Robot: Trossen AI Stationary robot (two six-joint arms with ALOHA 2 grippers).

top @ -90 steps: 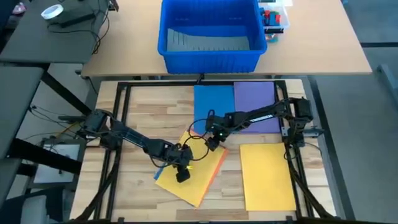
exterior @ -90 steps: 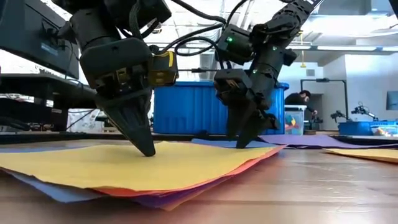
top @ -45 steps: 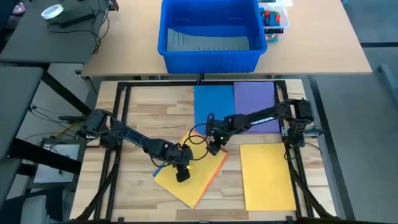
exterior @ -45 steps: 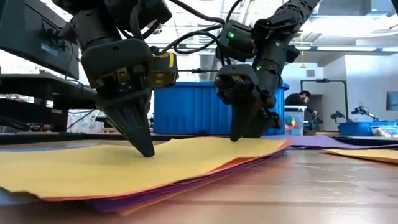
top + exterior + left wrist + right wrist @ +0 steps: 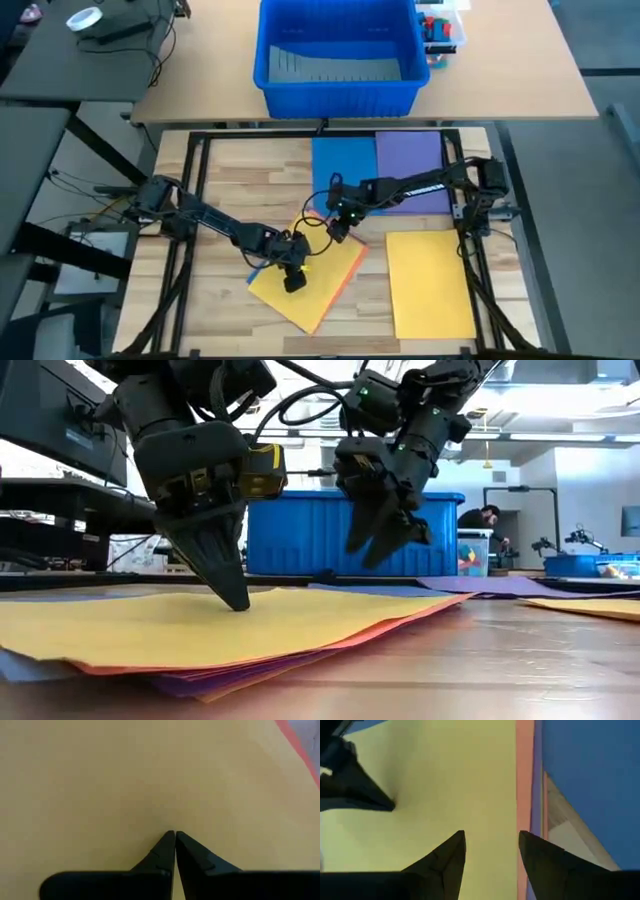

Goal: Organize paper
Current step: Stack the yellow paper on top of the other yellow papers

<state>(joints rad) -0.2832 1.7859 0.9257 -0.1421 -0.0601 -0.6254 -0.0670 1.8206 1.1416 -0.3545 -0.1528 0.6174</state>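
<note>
Left end effector (image 5: 236, 600): fingers clenched together, tips pressing on the top yellow sheet (image 5: 300, 285) of a skewed stack, orange and purple edges showing beneath. Right end effector (image 5: 383, 543): fingers parted, raised above the stack's far corner. Blue sheet (image 5: 343, 165), purple sheet (image 5: 412, 160) and second yellow sheet (image 5: 430, 280) lie flat on the wooden surface (image 5: 240, 175).

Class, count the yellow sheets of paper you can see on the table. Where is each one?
2. One yellow sheet lies alone under the right arm; the other tops the skewed stack under the left hand. More may be hidden beneath.

Three single sheets lie flat, blue (image 5: 343, 165), purple (image 5: 412, 165) and yellow (image 5: 430, 282), beside one skewed stack (image 5: 312, 285) and one bin (image 5: 338, 55).
</note>
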